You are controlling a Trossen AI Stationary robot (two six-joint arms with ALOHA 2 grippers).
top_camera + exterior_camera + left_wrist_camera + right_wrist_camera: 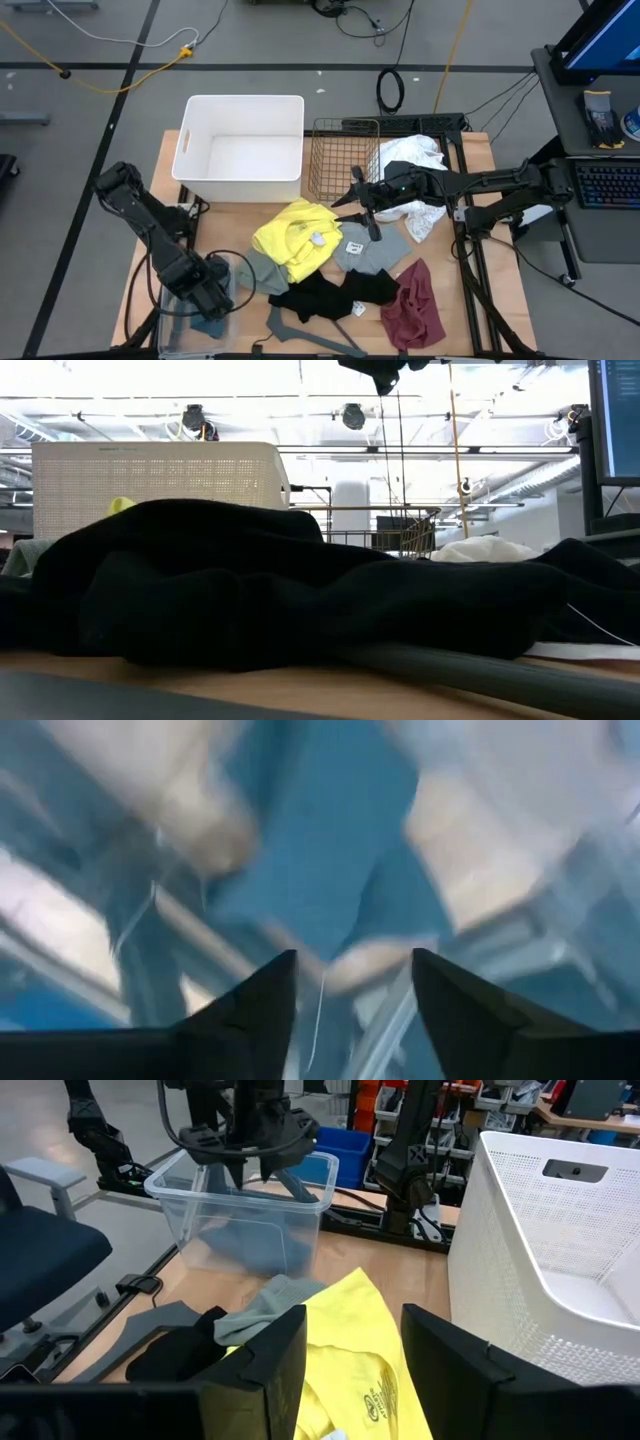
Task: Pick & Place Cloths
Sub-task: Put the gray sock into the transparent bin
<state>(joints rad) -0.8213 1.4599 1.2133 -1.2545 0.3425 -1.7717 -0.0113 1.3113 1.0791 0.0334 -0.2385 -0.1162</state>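
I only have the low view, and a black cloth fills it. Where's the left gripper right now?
Observer: The left gripper hangs over the clear bin on the table's left side.
Operator: Is it holding anything?
Observer: No, its fingers stand apart with nothing between them. The grey-blue cloth lies in the bin below it.
Operator: And the right gripper?
Observer: The right gripper is open and empty, above the yellow cloth mid-table.
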